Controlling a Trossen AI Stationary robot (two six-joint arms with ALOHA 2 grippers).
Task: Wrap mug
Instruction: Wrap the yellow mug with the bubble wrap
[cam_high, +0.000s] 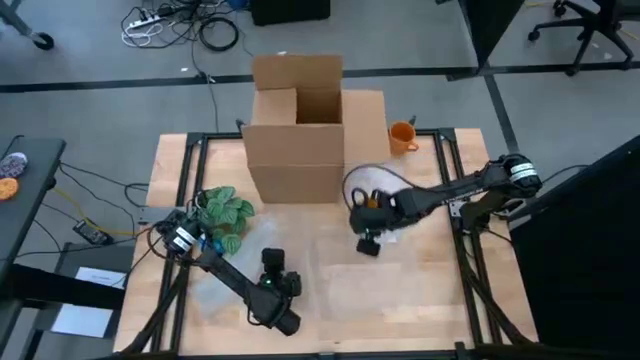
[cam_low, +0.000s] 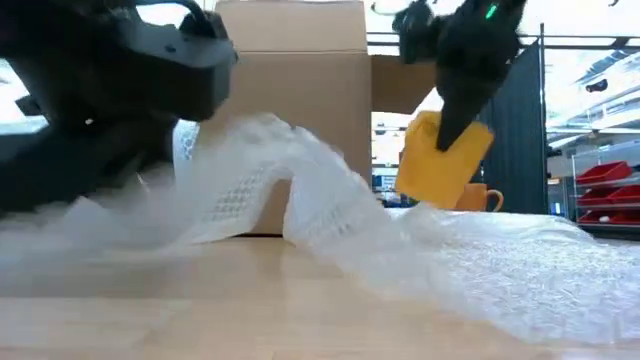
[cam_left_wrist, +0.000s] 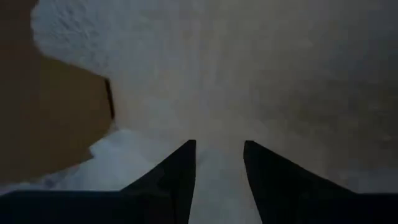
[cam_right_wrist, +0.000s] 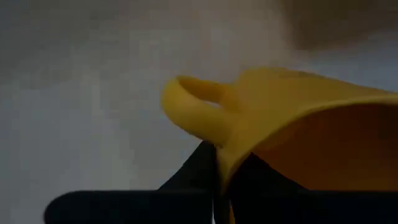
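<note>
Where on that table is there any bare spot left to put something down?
Bare wood shows along the table's near right corner and beside the cardboard box at far left. The middle is crowded: bubble wrap, the right gripper holding a yellow mug, the left gripper, and the plant.

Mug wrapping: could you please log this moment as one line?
right gripper: holds yellow mug above bubble wrap | left gripper: open, low over wrap
</note>
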